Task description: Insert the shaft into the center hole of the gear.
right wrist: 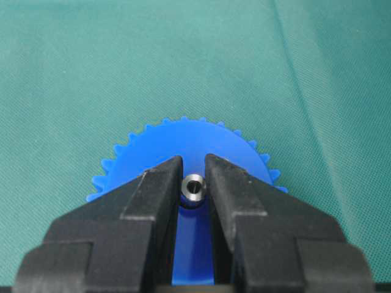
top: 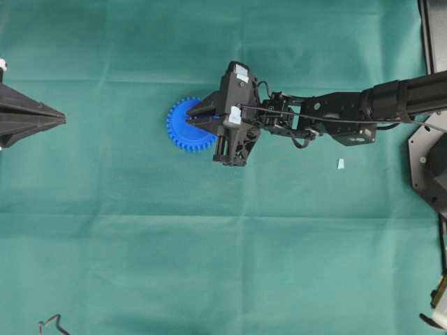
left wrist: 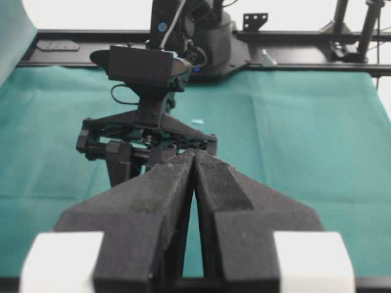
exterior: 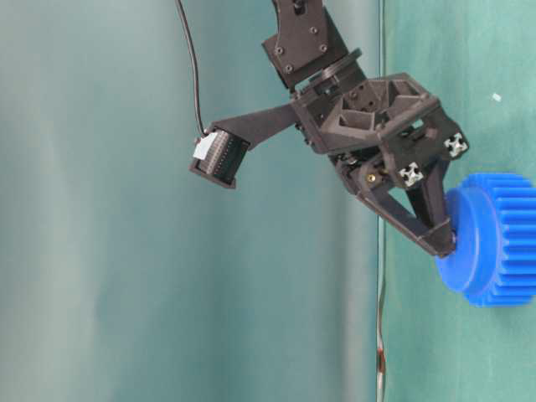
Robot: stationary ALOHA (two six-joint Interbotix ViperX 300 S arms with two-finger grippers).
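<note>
The blue gear (top: 180, 129) lies flat on the green cloth, left of the middle. My right gripper (top: 190, 115) reaches over it from the right, its tips down on the gear's face (exterior: 494, 243). In the right wrist view the gripper (right wrist: 193, 162) is shut on the shaft (right wrist: 193, 186), a shiny silver pin seen end-on, upright at the middle of the gear (right wrist: 183, 137). The shaft and fingers hide the center hole. My left gripper (top: 63, 118) is shut and empty at the far left (left wrist: 194, 155), pointing toward the right gripper (left wrist: 146, 140).
A pale light-blue scrap (top: 341, 164) lies on the cloth to the right, under the right arm, and shows in the left wrist view (left wrist: 197, 121). A black frame (top: 433, 28) runs along the right edge. A small metal clip (top: 50, 322) sits at the bottom left.
</note>
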